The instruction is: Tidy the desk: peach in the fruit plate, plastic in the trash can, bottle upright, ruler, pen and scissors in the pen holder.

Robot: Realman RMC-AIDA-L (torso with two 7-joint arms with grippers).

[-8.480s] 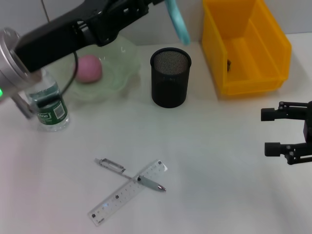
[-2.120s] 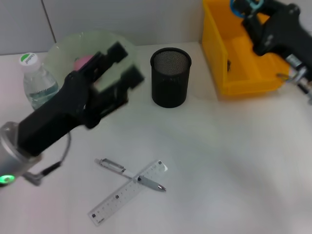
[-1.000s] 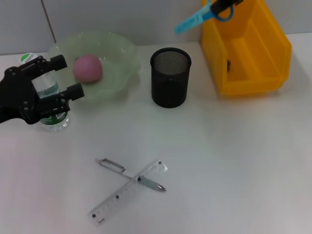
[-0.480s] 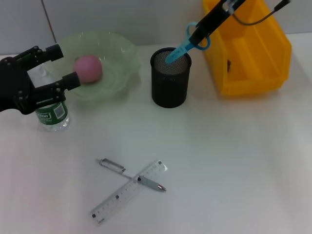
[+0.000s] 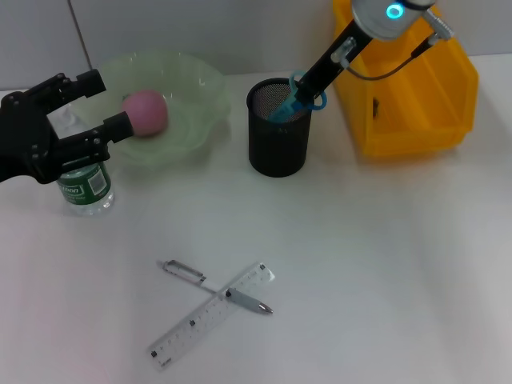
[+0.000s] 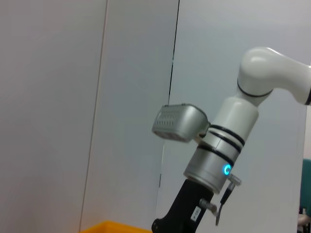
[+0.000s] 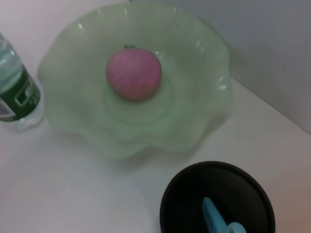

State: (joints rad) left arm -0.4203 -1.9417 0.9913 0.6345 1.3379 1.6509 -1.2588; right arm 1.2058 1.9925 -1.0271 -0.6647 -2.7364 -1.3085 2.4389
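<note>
Scissors going into the pen holder

Our right gripper [image 5: 314, 82] clamps the scissors [image 5: 292, 100], blades hidden inside the holder [image 5: 278, 128]. At nine o'clock, our left gripper [image 5: 84, 108], jaws apart, partly covers the bottle [image 5: 84, 186].

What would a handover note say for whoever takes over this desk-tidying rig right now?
Right claw: shut on the scissors, blades down inside the pen holder.
Left claw: open, empty, beside the upright bottle.
Done: peach in the fruit plate; bottle upright.
Left: release the scissors; ruler and pen, crossed on the desk, go into the holder.
Trash can: contents unclear.
</note>
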